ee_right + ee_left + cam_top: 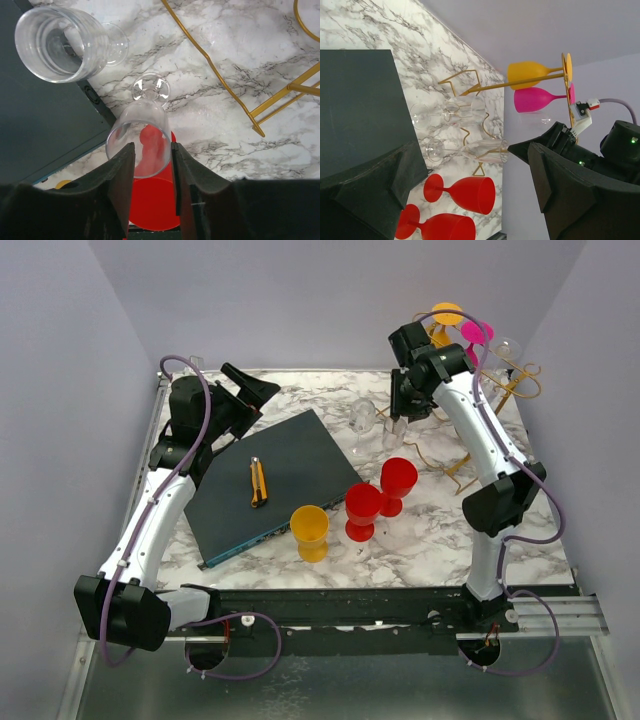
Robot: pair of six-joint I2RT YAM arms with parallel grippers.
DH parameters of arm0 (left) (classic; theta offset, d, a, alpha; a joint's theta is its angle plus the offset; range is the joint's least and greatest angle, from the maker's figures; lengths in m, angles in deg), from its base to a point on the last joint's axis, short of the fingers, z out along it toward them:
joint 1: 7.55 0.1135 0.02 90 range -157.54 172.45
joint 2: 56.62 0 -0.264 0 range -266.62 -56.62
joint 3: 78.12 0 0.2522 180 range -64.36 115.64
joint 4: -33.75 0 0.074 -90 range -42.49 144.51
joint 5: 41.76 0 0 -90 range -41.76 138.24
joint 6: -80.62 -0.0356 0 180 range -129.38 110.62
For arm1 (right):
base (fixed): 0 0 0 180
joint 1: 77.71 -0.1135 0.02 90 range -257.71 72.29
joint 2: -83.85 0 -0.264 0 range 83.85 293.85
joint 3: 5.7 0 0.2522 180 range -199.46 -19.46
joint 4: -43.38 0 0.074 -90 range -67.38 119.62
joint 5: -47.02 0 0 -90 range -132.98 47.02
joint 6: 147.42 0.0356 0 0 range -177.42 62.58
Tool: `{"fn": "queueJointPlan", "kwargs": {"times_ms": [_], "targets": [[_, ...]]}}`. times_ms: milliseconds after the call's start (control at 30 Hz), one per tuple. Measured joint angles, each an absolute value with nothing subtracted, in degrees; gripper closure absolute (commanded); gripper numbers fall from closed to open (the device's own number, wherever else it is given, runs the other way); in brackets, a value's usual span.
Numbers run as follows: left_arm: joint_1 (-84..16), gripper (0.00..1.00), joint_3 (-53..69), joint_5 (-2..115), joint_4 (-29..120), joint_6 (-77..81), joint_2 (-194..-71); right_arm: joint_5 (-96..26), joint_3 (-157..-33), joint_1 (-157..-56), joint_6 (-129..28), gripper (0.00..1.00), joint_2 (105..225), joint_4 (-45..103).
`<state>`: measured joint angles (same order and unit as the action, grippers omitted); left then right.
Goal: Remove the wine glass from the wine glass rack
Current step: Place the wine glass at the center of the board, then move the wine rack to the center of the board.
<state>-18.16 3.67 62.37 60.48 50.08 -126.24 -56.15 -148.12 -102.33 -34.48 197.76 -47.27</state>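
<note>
Over the marble counter (440,530), as the overhead view is showing it, the left claw (258,398) is hanging near the far left corner with its jaws spread wide. Beside it a dark mat (290,470) is lying with a utility knife (258,483) on it, and a yellow goblet (310,530) and two red goblets (362,510) are standing just off its near corner. The right claw (400,420) is pointing down at a clear wine glass (392,435), which is standing on the counter next to a second clear glass (360,420). Both are standing apart from the gold wine glass rack (520,380), which is sitting at the far right edge behind the right arm. From the left wrist, the view is lying on its side. The rack is carrying an orange glass (530,72) and a pink glass (535,99), both hanging bowl-down from its top rail, while the two clear glasses are standing upright on the marble in front of it. From the right wrist, the black fingers (122,180) are flanking the rim of the wine glass with only a narrow gap between them. I cannot tell whether they are pressing on it. Its foot is resting on the marble, and the rack's gold legs are crossing the upper right.
</note>
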Motion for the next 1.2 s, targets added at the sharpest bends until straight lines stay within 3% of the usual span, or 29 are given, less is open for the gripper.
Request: {"fn": "queueJointPlan", "kwargs": {"times_ms": [367, 567, 733, 1200], "targets": [[-18.1, 0.01, 4.5, 62.9, 60.7, 49.5, -126.3, -56.2, -151.0, -102.3, -32.9, 0.38, 195.8, -50.0], [-18.6, 0.01, 6.3, 63.8, 60.9, 49.5, -127.2, -56.1, -154.7, -102.3, -32.2, 0.17, 190.9, -50.0], [-21.7, 0.01, 9.7, 63.6, 60.9, 49.3, -129.5, -56.1, -155.4, -101.3, -31.9, 0.11, 183.5, -46.1], [-30.7, 0.02, 19.2, 62.7, 60.9, 48.0, -137.2, -43.4, -157.3, -68.9, -30.9, 0.09, 179.9, -32.4]]}}
